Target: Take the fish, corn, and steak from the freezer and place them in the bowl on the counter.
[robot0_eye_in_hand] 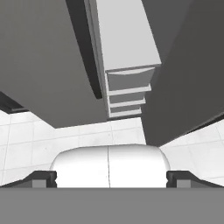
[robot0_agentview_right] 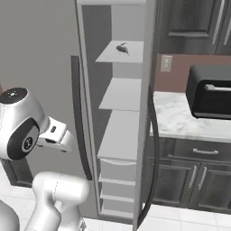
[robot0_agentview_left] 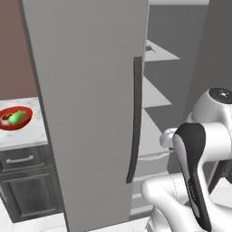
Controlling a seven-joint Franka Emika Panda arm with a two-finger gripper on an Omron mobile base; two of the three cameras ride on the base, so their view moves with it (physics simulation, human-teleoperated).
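Observation:
The freezer stands open, its tall light-grey door [robot0_agentview_left: 90, 113] with a long dark handle [robot0_agentview_left: 135, 118] swung out in front of me. Inside are pale shelves [robot0_agentview_right: 122, 94] and drawers [robot0_agentview_right: 118, 169]. A small dark fish-like thing [robot0_agentview_right: 122, 48] lies on the top shelf. The red bowl [robot0_agentview_left: 26, 121] sits on the white marble counter [robot0_agentview_left: 27, 136] at the left, holding a green item [robot0_agentview_left: 17, 117] and a reddish-white piece [robot0_agentview_left: 5, 118]. My gripper [robot0_eye_in_hand: 109, 179] is open with nothing between its fingers, and looks at the freezer drawers [robot0_eye_in_hand: 127, 92] and the floor.
A black appliance [robot0_agentview_right: 211, 90] rests on a second marble counter [robot0_agentview_right: 180, 119] right of the freezer, over dark-grey cabinets [robot0_agentview_right: 198, 180]. More dark cabinets [robot0_agentview_right: 194, 22] hang above. The open door [robot0_eye_in_hand: 43, 57] stands close on my right; white floor tiles [robot0_eye_in_hand: 26, 144] lie below.

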